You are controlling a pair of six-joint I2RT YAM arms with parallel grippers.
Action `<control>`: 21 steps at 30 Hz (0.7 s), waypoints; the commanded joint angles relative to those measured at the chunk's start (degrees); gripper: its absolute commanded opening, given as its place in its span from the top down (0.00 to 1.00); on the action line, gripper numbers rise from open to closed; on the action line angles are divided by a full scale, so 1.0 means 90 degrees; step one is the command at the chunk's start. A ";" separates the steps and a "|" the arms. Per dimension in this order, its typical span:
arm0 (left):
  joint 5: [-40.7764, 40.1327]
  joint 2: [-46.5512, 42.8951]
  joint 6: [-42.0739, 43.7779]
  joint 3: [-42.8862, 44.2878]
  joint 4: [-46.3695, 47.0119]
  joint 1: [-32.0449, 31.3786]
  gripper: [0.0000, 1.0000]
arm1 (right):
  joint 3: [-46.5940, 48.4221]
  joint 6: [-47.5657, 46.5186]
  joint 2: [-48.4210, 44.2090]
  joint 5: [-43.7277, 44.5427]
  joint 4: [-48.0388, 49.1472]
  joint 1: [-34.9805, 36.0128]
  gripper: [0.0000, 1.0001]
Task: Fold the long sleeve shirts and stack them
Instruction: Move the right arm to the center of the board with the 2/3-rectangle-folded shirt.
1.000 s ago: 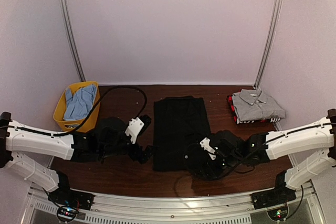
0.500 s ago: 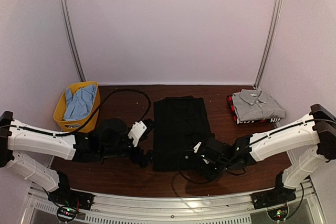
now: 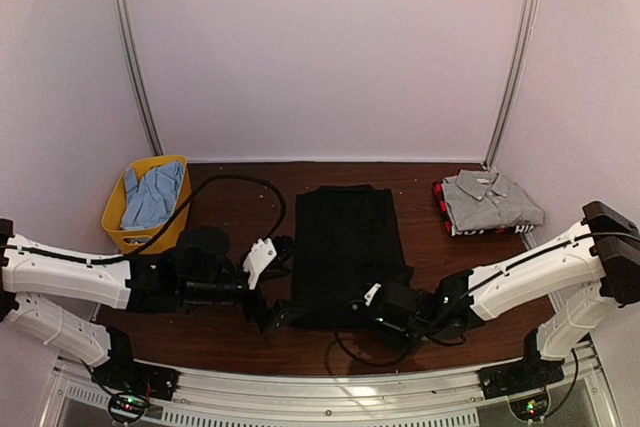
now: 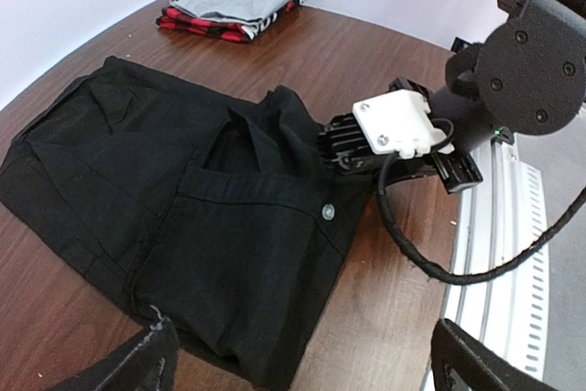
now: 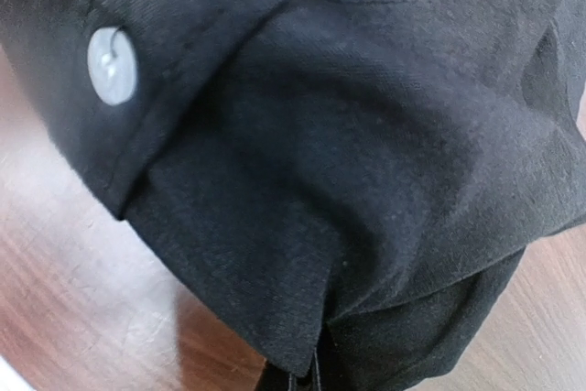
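The black shirt (image 3: 345, 237) is laid flat in the middle of the table (image 3: 420, 179), folded into a long narrow panel that runs from the far side toward the arms. Its near right corner is bunched and raised into a small peak. There the right hand (image 4: 331, 146) is seen with its fingers closed together on the cloth. In the right wrist view the dark fabric is drawn down into a pinch at the bottom edge, and a pale button (image 5: 112, 64) is shown on a hem just above the bare wood.

The left hand (image 4: 307, 361) is held raised over the near left corner of the same shirt. Its fingers (image 4: 146, 359) are spread wide, the shirt's edge is seen between them, and nothing is gripped. Whether the tips touch the table cannot be told.

The grey shirt (image 3: 488, 197) is found folded at the far right of the table, its collar turned toward the far wall. It is placed on top of a red-and-black checked garment (image 3: 441, 202), well apart from the black shirt. At the far left a yellow basket (image 3: 112, 212) is set on the table, and a light blue cloth (image 3: 152, 192) is bundled inside it. A black cable (image 3: 245, 179) is looped over the wood between the basket and the black shirt.
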 commanded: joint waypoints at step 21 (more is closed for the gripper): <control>-0.2825 0.1486 0.2261 0.0423 0.0202 -0.2532 0.02 | -0.0806 0.0805 -0.2925 -0.3516 -0.0060 0.0257 1.00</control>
